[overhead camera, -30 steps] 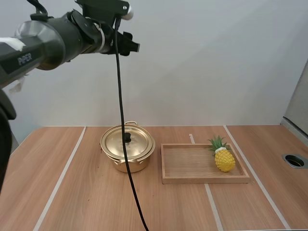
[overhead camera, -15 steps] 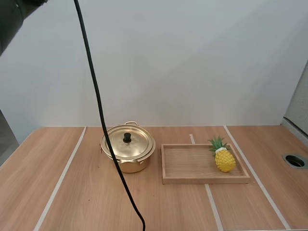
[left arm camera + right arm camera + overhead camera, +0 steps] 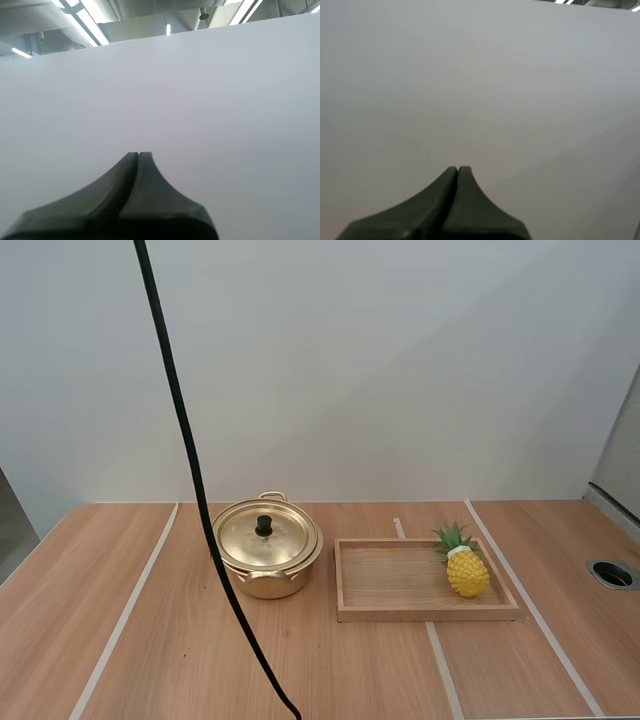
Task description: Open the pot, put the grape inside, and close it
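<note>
Pot (image 3: 265, 558) lidded, pineapple (image 3: 467, 572) in tray (image 3: 395, 582); left end effector (image 3: 138, 154) and right end effector (image 3: 457, 169) closed, empty.

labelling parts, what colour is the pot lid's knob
Black knob on a gold lid; high view shows it best.

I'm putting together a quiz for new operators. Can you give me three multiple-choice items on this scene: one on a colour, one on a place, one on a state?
1. What colour is the pot?
A. red
B. black
C. gold

2. Where is the pineapple?
A. inside the pot
B. on the wooden tray, at its right end
C. on the table left of the pot

3. In what state is the lid?
A. on the pot
B. lying on the tray
C. held in a gripper

Answers:
1. C, its wall and lid shine gold.
2. B, it rests on the tray's floor by the right rim.
3. A, it sits flat on the pot, knob up.
</note>
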`<state>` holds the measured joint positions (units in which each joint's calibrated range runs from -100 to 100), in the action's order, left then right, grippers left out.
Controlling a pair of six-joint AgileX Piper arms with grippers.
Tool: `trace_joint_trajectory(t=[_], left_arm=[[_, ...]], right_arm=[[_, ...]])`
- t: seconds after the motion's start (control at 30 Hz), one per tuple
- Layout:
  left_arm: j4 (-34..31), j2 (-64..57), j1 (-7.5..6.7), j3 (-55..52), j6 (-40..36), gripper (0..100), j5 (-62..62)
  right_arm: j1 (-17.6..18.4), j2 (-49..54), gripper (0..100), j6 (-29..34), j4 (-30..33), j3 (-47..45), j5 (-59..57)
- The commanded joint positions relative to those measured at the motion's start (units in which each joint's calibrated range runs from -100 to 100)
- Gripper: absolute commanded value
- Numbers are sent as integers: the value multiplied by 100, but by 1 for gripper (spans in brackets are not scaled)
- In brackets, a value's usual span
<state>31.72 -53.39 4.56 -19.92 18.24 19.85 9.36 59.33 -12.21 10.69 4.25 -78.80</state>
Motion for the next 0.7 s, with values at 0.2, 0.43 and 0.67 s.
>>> trace_joint_trajectory(t=[0.2, 0.43, 0.67], left_arm=[[1416, -678, -1, -986, 1329, 0, 1228], [2926, -1428, -1, -1925, 2118, 0, 329], [2838, -2414, -1, -3269, 2185, 0, -1673]], right_arm=[[-371, 1061, 0, 65, -230, -1569, 890], [-544, 1884, 0, 65, -454, -2745, 1233], [-891, 2936, 0, 65, -990, -4336, 2308]])
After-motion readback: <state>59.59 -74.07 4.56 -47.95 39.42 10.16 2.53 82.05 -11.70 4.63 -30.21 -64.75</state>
